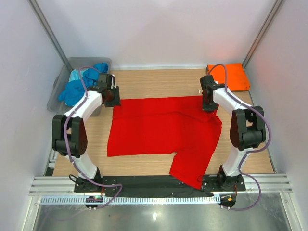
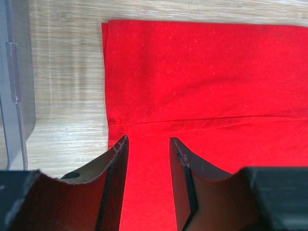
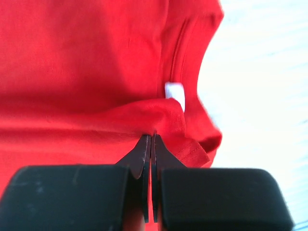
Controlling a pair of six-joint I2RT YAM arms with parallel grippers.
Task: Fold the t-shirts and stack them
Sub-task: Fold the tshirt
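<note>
Central spread t-shirt (image 1: pixel 163 127), tub (image 1: pixel 57 96) far-left, folded t-shirt (image 1: pixel 231 76) far-right

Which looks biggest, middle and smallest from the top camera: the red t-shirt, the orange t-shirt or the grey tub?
1. red t-shirt, spread out, clearly the largest
2. grey tub, partly hidden
3. orange t-shirt, folded, the smallest

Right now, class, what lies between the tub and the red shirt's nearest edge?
Only a bare strip of table separates the tub from the red shirt. The left wrist view shows this.
</note>
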